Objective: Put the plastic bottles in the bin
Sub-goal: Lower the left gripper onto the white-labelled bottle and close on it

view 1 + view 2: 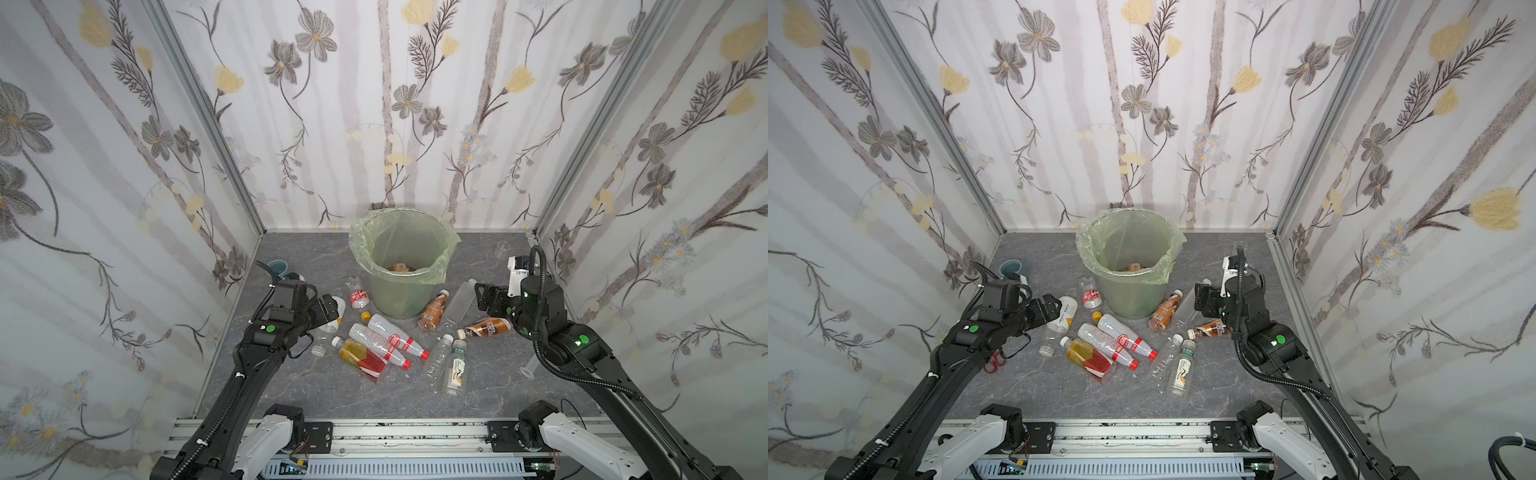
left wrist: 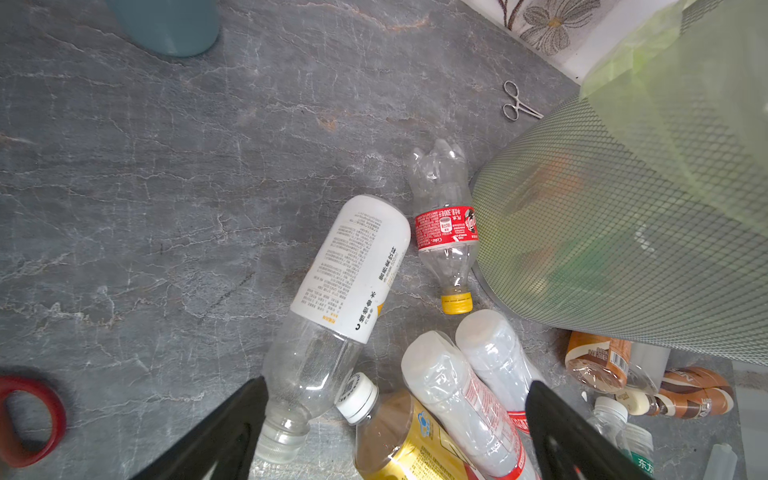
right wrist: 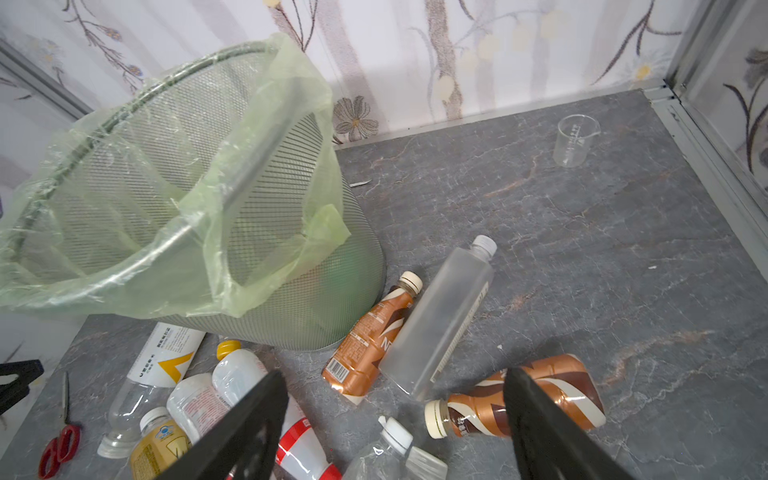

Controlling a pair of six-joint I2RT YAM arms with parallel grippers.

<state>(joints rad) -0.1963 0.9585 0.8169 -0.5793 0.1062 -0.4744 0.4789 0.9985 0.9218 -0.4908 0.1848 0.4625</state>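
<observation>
Grey tabletop [image 1: 498, 395] lies strewn with bottles [image 1: 390, 336] (light, slick, easily crushed) beside the bin [image 1: 395, 295]. Both the left claw [image 2: 397, 382] and right claw [image 3: 395, 373] gape empty; I'd grip mid-body.

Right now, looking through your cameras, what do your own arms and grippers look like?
The left arm and right arm are black with white base housings. Each carries a round green dot and a ribbed black cable hose held by white zip ties. The left gripper and right gripper have flat black tapered fingers.
</observation>
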